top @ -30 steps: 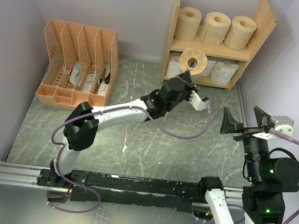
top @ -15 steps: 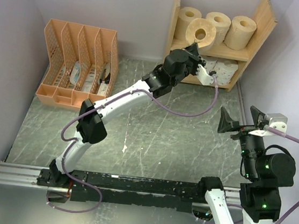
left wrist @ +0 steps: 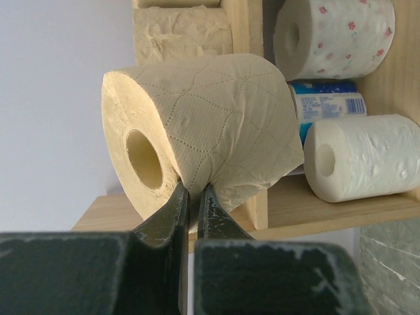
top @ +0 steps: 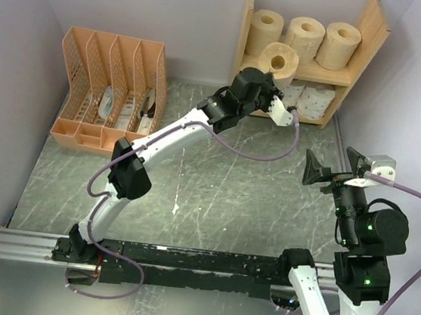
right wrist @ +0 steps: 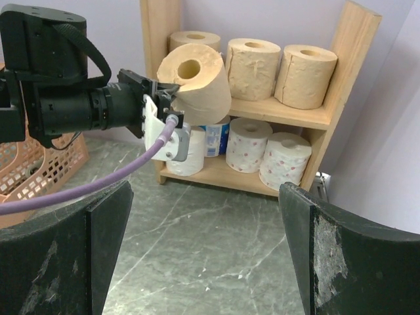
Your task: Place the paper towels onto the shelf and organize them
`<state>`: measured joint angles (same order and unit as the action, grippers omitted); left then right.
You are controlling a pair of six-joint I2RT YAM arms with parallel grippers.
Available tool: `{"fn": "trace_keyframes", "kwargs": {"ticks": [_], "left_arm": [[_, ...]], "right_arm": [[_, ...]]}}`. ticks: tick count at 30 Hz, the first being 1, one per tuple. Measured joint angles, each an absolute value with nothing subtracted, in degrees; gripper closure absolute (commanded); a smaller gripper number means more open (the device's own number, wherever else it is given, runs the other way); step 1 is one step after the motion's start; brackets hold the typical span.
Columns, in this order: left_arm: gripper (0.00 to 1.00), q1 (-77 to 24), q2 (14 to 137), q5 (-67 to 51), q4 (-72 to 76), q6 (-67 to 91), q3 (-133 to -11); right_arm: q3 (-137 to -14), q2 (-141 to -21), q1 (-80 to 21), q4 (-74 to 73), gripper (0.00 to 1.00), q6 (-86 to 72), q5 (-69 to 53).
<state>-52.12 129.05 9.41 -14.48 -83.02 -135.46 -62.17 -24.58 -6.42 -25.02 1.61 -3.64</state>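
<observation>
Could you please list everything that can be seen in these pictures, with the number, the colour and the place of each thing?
shelf: one, light wood, two tiers, at the far wall on the right.
tan rolls: three, tan-brown, upright in a row on the upper tier.
held tan roll: one, tan-brown, in the air in front of the upper tier.
white rolls: four, white, one with blue marking, on the lower tier; one is partly hidden.
file organizer: one, orange-pink, four slots, far left on the table; its contents are unclear.
table: one, grey-green, marbled.
left gripper: one, black, shut on the held tan roll, pinching its wall.
right gripper: one, black, open, holding nothing, at the right side.
</observation>
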Motion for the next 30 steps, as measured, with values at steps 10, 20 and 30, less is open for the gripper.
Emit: {"fn": "trace_keyframes", "kwargs": {"ticks": [10,20,30], "left_arm": [[0.68,-48.03,130.41,4.78,-15.31,-80.55,-138.3],[0.61,-45.56,131.28,2.87,-11.35,-80.09,-139.37],[0.41,-44.1,134.5,2.76,-1.32,-81.28,-139.46]], "right_arm": [[-60.77,-24.64,-6.42,-23.18,0.05,2.24,-3.95],[-60.51,-25.45,-6.44,-22.72,0.05,2.7,-4.51],[-60.51,-25.61,-6.42,-22.72,0.05,3.77,-4.49]]}}
